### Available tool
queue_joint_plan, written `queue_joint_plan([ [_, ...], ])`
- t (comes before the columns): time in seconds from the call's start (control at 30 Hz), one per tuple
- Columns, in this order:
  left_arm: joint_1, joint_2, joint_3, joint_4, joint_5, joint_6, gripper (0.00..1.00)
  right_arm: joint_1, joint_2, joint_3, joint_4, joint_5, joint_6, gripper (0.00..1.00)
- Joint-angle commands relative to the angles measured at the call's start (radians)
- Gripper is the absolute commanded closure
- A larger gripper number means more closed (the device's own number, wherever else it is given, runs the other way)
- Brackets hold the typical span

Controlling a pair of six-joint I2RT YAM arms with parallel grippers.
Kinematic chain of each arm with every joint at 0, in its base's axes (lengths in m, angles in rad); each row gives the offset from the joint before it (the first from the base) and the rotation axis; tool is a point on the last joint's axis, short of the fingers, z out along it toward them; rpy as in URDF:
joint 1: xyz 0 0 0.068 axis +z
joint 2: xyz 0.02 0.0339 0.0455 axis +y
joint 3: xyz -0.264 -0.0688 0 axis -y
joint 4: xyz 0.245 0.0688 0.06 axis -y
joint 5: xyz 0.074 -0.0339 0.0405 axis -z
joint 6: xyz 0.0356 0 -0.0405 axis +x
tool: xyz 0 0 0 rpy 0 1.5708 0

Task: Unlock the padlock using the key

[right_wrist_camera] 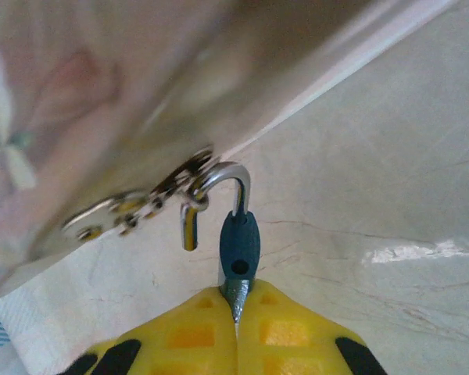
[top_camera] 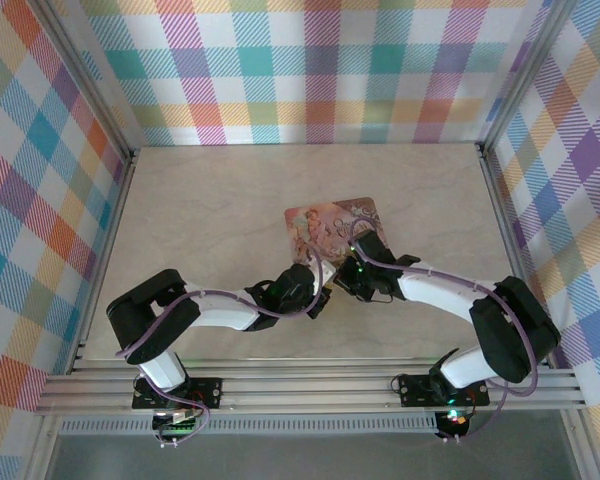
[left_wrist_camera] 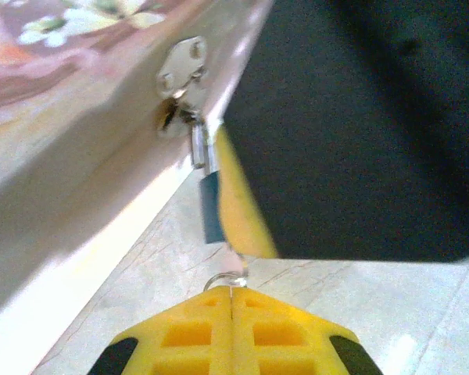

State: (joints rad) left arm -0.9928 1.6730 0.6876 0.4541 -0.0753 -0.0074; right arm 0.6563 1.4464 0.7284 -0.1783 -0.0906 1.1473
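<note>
The padlock (right_wrist_camera: 239, 246) hangs off the box hasp (right_wrist_camera: 133, 211) at twelve o'clock from the right gripper (right_wrist_camera: 236, 312); the left gripper (left_wrist_camera: 232, 301) pinches the key (left_wrist_camera: 236, 269).

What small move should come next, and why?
Probably open the left end effector to let go of the key. It is pinched just under the padlock, which is already open, with the shackle through the hasp.
</note>
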Motion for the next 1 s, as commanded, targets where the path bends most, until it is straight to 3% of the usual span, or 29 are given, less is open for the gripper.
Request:
queue_joint_plan([
  [0.0,-0.033,0.013,0.026,0.034,0.037,0.031,1.00,-0.001,0.005,0.013,0.004,-0.018,0.008,1.00],
  [0.37,-0.034,0.001,0.020,0.034,0.011,0.007,1.00,-0.014,-0.021,-0.051,0.073,-0.029,0.044,1.00],
  [0.77,-0.008,-0.028,-0.014,0.055,0.009,-0.086,0.71,-0.049,-0.075,-0.083,0.054,-0.001,0.037,1.00],
  [0.97,0.018,-0.067,-0.029,0.042,0.012,-0.120,0.68,-0.082,-0.126,-0.112,0.044,0.005,0.032,1.00],
])
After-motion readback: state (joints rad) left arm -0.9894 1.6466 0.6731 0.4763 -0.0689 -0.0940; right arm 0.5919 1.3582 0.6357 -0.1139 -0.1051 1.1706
